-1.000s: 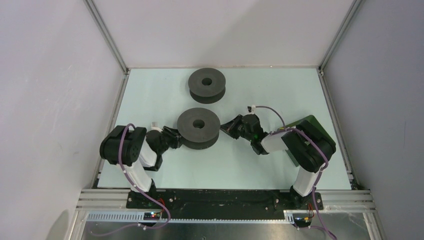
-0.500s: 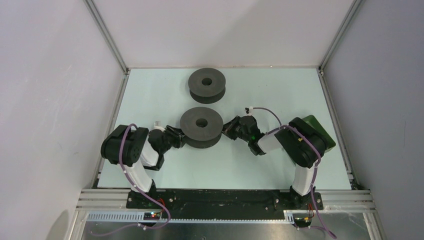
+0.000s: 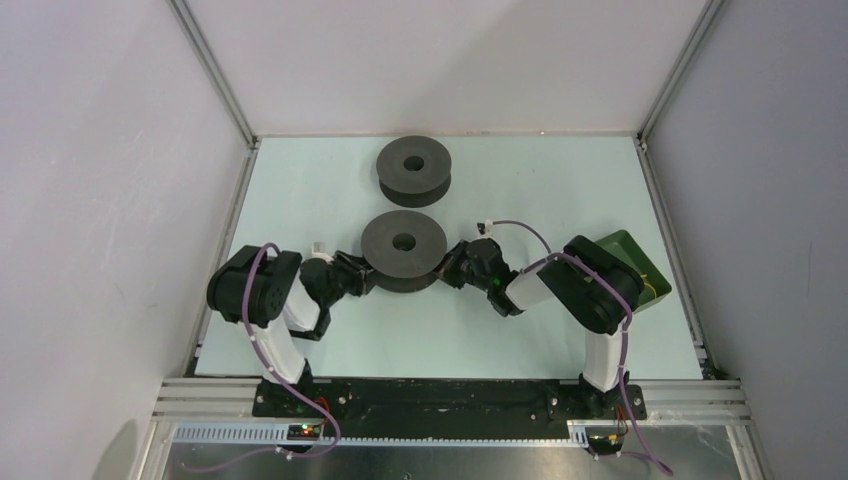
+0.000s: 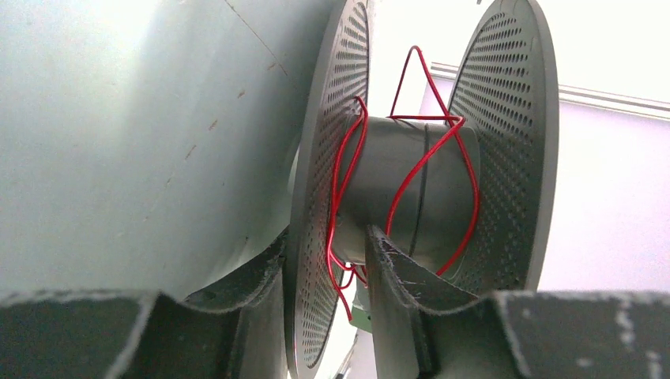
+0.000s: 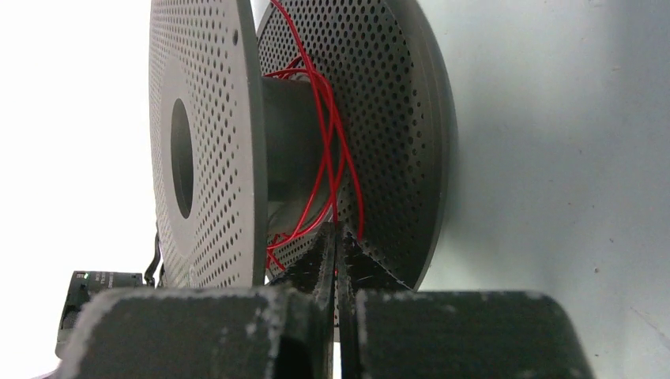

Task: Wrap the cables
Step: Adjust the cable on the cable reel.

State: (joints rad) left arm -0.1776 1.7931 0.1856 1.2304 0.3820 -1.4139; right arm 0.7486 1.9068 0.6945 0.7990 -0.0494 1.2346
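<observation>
Winding step: red cable [image 5: 332,162] sits loosely looped on the hub of the near spool [image 3: 403,252]. The left end effector [image 4: 324,237] clamps its flange. The right end effector [image 5: 336,237], closed in the groove, apparently pinches the cable. Next: open it and let go of the cable.

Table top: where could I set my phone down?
Bare: both far corners flanking the far spool, and the near strip in front of the near spool. Crowded: that spool, left gripper and right gripper at it; green bin at right.
</observation>
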